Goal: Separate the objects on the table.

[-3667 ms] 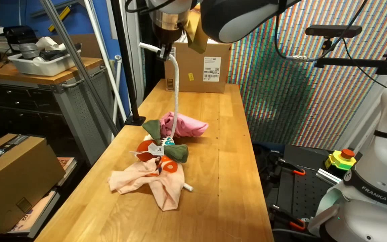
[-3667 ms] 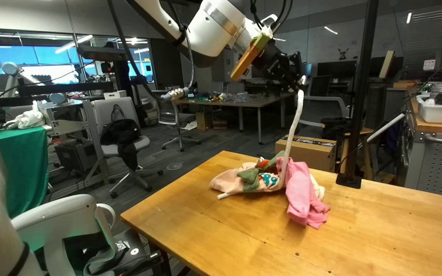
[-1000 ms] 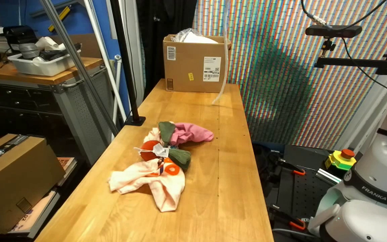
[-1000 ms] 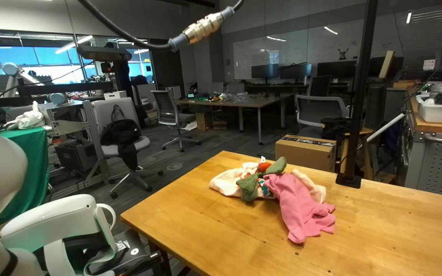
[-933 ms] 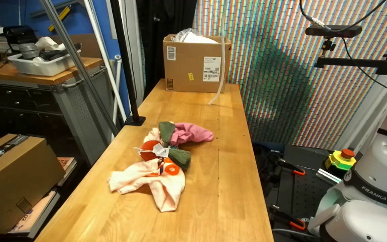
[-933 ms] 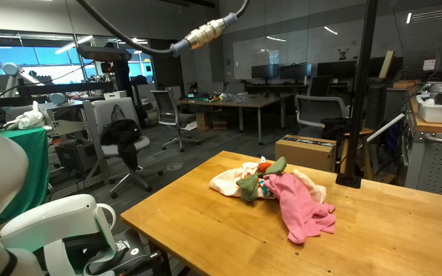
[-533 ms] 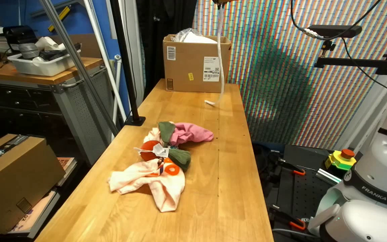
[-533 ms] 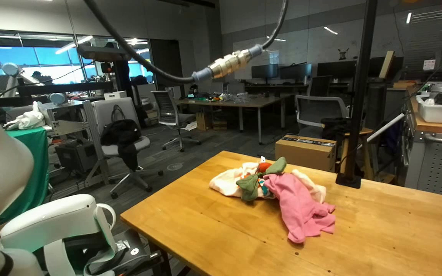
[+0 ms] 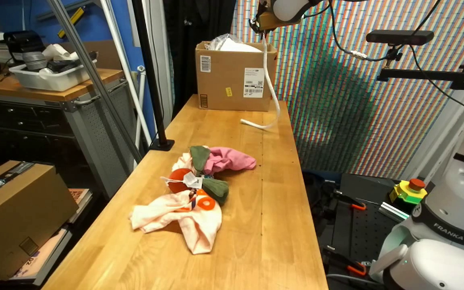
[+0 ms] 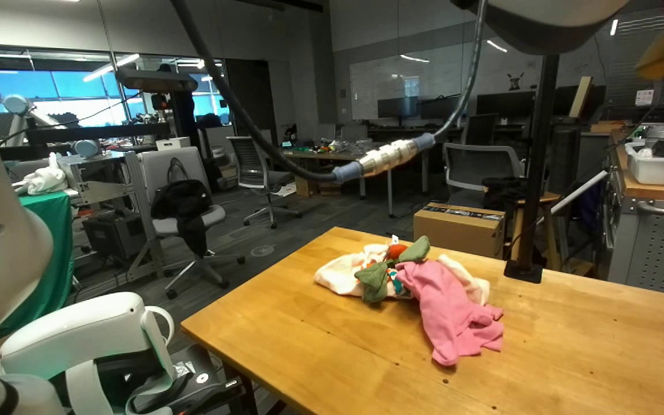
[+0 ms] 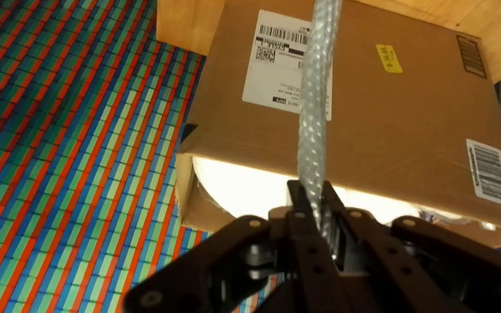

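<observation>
Our pincer pinches the white rope, upper middle in an exterior view; we should lower it slowly onto the desk, clear of the central cloth pile.

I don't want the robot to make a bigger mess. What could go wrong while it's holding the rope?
The white braided rope in the tool curls near the side edge of the wooden table, so once let go it might slide off.
The open cardboard box looks close, so the tool could perhaps bump it.
The pink cloth, peach cloth and green leaf-shaped pieces are bunched together, so lifting one may drag the others.
</observation>
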Robot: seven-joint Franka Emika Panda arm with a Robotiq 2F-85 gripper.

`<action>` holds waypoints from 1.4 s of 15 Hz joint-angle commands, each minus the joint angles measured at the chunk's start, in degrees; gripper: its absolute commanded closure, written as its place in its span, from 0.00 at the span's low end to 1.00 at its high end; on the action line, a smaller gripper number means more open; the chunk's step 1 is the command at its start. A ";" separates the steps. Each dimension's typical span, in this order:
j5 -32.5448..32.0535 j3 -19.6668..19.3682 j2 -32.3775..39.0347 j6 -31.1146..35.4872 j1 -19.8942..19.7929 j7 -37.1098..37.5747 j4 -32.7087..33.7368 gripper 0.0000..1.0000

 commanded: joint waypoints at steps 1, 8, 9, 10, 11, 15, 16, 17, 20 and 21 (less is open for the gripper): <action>5.30 -0.63 3.81 0.45 0.34 -4.87 2.34 0.97; 12.53 -1.19 9.17 0.57 0.80 -11.41 2.42 0.97; 13.69 -1.17 9.91 0.83 0.67 -12.27 2.47 0.97; 14.55 -1.27 9.94 1.28 0.62 -13.15 1.37 0.97; 15.19 -1.46 10.02 1.58 0.61 -13.92 0.41 0.97; 12.63 -4.81 13.31 0.69 1.77 -12.90 0.02 0.97; 12.83 -5.35 14.42 0.59 1.65 -13.16 0.22 0.97; 12.92 -6.15 16.80 -0.61 1.75 -12.81 2.63 0.97; 13.91 -7.48 21.36 -1.41 1.74 -12.47 5.29 0.97; 14.09 -7.75 22.68 -1.46 1.77 -12.50 5.88 0.97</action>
